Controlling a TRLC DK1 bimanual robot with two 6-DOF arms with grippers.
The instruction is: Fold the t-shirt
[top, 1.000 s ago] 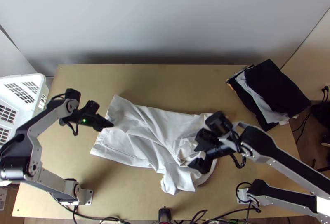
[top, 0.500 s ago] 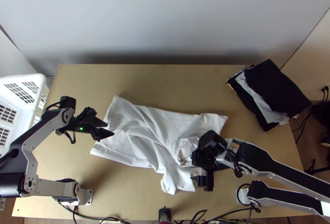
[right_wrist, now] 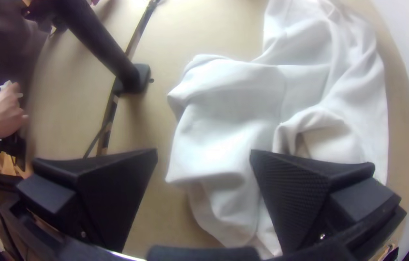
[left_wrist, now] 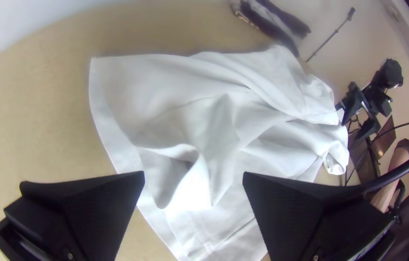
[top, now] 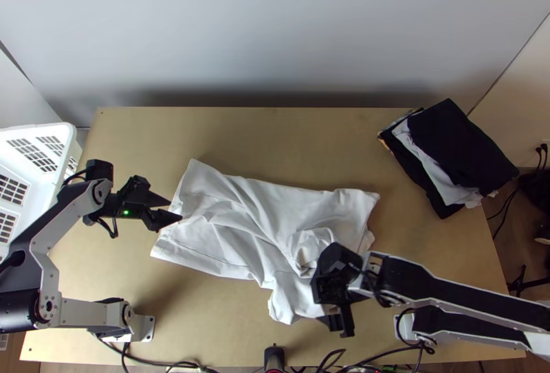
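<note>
From where I stand, the white laundry basket sits at about ten o'clock, by the counter. Next along, the left gripper is at the white t-shirt's nine o'clock end. A second ago its jaws looked nearly together there; now they're well apart with nothing pinched, and the arm has eased back a little towards nine. I can't tell whether a tip still brushes the cloth.

The shirt lies across the middle of the counter, spread but rumpled, creases running from its straight-edged nine o'clock end down to a bunched part near five. It has hardly shifted over that stretch, so this looks like resetting rather than folding.

At the shirt's five o'clock side, the right gripper has come off the middle of the heap and swung towards six, leaving the three o'clock end in plain sight. Its jaws stand wide too, one side over the cloth and the other over bare wood, nothing caught between. I'd guess it wants that near, bunched edge, to tug it flat. No neat fold shows, so the job seems early; a shallow grab could just ruck the fabric up more.

Over at two o'clock, a stack of folded clothes waits, dark on top.
</note>
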